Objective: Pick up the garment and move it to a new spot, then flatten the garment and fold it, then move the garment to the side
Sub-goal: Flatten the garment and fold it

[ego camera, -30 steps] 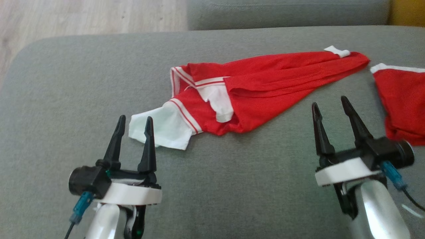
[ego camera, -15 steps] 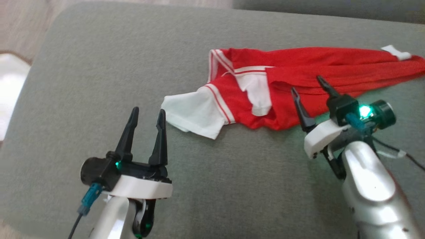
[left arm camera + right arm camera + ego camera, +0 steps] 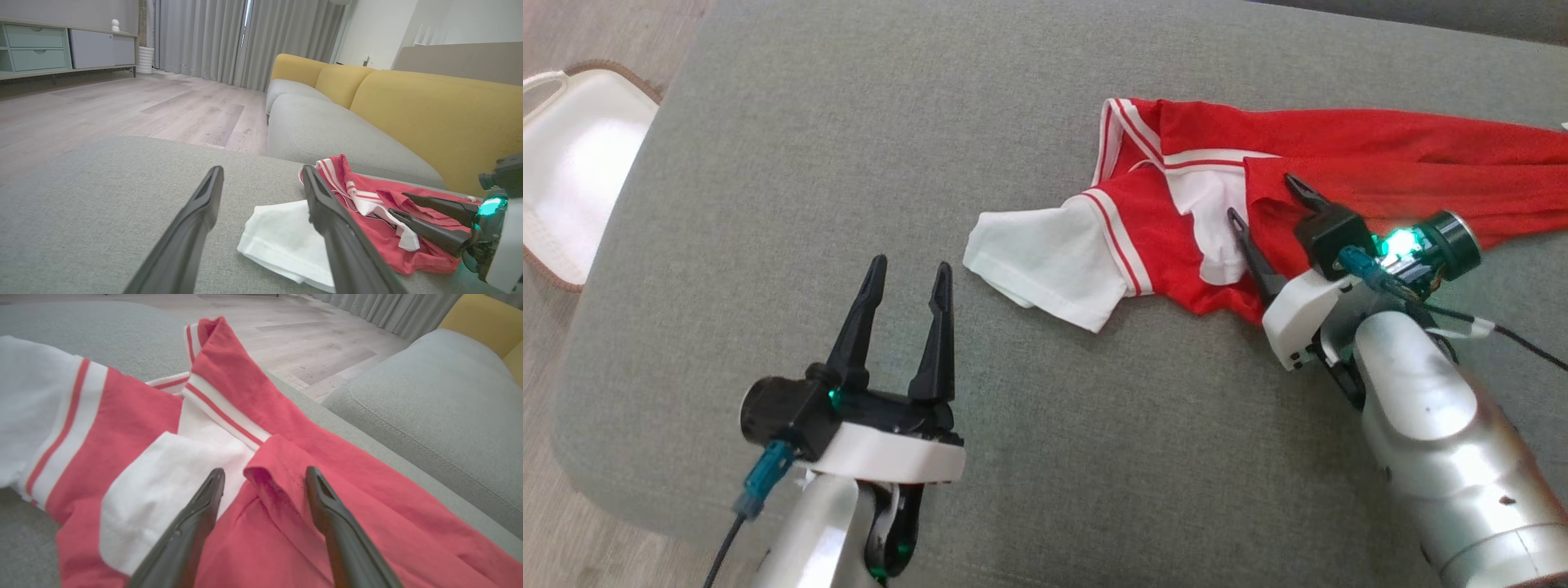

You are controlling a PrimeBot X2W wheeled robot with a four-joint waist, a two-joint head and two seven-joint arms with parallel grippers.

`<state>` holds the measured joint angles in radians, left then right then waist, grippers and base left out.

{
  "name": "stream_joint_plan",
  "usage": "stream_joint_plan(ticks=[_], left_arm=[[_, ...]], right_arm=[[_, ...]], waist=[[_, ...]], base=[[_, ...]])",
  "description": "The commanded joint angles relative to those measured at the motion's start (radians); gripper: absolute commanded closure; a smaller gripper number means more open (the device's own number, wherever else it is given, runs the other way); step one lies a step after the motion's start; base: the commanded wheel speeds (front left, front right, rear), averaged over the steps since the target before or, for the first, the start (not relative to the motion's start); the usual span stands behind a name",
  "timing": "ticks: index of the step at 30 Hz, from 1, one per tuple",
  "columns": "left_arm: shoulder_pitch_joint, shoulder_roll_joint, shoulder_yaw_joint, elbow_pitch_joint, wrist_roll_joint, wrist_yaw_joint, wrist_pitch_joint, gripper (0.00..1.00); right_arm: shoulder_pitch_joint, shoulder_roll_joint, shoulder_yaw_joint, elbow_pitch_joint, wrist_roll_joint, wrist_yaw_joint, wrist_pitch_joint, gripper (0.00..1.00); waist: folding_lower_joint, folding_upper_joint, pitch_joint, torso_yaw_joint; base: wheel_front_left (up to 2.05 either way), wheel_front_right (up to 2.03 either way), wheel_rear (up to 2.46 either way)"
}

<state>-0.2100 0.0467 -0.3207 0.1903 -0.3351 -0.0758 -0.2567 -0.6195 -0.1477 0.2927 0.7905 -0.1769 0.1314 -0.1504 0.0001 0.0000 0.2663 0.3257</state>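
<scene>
Grey upholstered cushion (image 3: pixel 809 122) is carrying every item. Left hand (image 3: pixel 912 263), nearest, is hovering with fingers spread wide and gripping nothing, just short of the white sleeve (image 3: pixel 1045 265). Right hand (image 3: pixel 1261 196), likewise spread wide, is straddling a red fold of the garment (image 3: pixel 1152 237) without pinching it. Garment is lying crumpled on the cushion, its red body trailing rightward. White basket (image 3: pixel 572 163) is sitting on the wood floor (image 3: pixel 539 425) off the cushion's left edge.

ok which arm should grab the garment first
Right. The right jaws stand open around a raised red fold of the garment; the left jaws hang open over bare cushion, short of the white sleeve.
</scene>
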Motion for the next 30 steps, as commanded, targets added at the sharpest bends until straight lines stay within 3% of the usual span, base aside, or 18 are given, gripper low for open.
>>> stream_joint_plan(ticks=[1, 2, 3, 4, 14, 22, 30], left_arm=[[-0.041, 0.004, 0.028, -0.029, -0.008, 0.008, -0.005, 0.0], [-0.042, 0.004, 0.027, -0.03, -0.009, 0.008, -0.005, 0.0], [-0.042, 0.004, 0.026, -0.03, -0.009, 0.009, -0.005, 0.0], [-0.042, 0.004, 0.027, -0.03, -0.009, 0.01, -0.005, 0.0], [-0.015, 0.004, 0.071, -0.023, 0.015, 0.013, -0.005, 0.0], [0.025, 0.004, 0.132, -0.022, 0.052, -0.002, -0.005, 0.0], [0.064, 0.004, 0.156, -0.032, 0.06, -0.009, -0.005, 0.0]], right_arm=[[-0.042, 0.006, 0.011, -0.004, -0.01, -0.001, -0.018, 0.0], [-0.049, 0.008, 0.007, 0.009, -0.013, -0.001, -0.021, 0.0], [-0.056, 0.011, 0.002, 0.022, -0.016, -0.001, -0.023, 0.41], [-0.061, 0.014, -0.001, 0.033, -0.018, -0.001, -0.027, 0.98], [-0.052, 0.054, -0.075, 0.023, -0.023, -0.001, -0.09, 1.0], [0.15, 0.036, -0.24, -0.199, 0.004, -0.001, -0.103, 1.0], [0.394, -0.012, -0.339, -0.43, 0.029, -0.001, 0.014, 1.0]], waist=[[-0.0001, 0.0, 0.003, 0.004], [-0.0001, 0.0, 0.004, 0.005], [-0.0001, 0.0, 0.004, 0.005], [-0.0001, 0.0, 0.004, 0.005], [-0.0001, 0.0, -0.041, -0.081], [-0.0001, 0.0, -0.132, -0.227], [-0.0001, 0.0, -0.191, -0.324]], base=[[0.0, 0.0, 0.0], [0.0, 0.0, 0.0], [0.0, 0.0, 0.0], [0.0, 0.0, 0.0], [0.0, 0.0, 0.0], [0.0, 0.0, 0.0], [0.0, 0.0, 0.0]])
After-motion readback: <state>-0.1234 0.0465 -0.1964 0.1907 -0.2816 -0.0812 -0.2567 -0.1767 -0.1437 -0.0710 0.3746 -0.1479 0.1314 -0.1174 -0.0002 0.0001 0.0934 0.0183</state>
